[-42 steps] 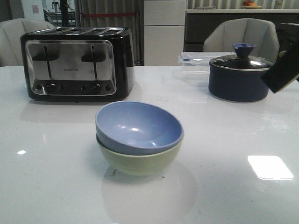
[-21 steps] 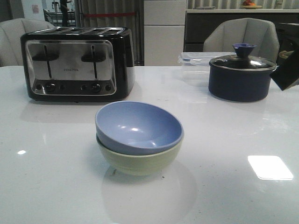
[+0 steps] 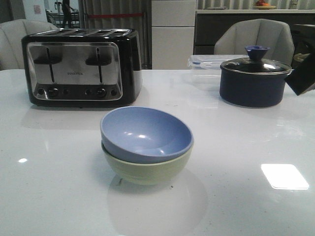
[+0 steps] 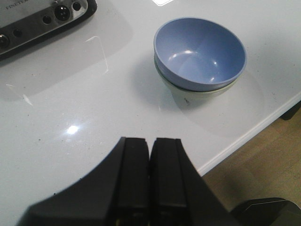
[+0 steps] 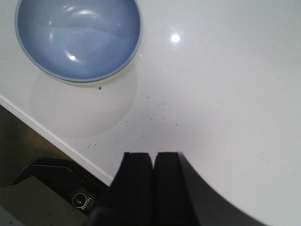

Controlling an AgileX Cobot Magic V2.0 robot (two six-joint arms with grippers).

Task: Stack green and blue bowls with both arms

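Centre frame: blue bowl (image 3: 146, 133) nested in green bowl (image 3: 146, 169) on my white table (image 3: 59, 187). Upper left: toaster (image 3: 81, 66). Upper right: navy saucepan (image 3: 253, 78), clear container (image 3: 206, 61) behind. Right edge: my right arm (image 3: 304, 73), partly cropped.

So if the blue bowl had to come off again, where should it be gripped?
By the rim of the blue bowl, from above, one jaw inside and one outside. Its body sits nested in the green bowl, so only the rim band stands exposed. It tilts slightly, higher on its toaster-side edge, which likely gives more clearance.
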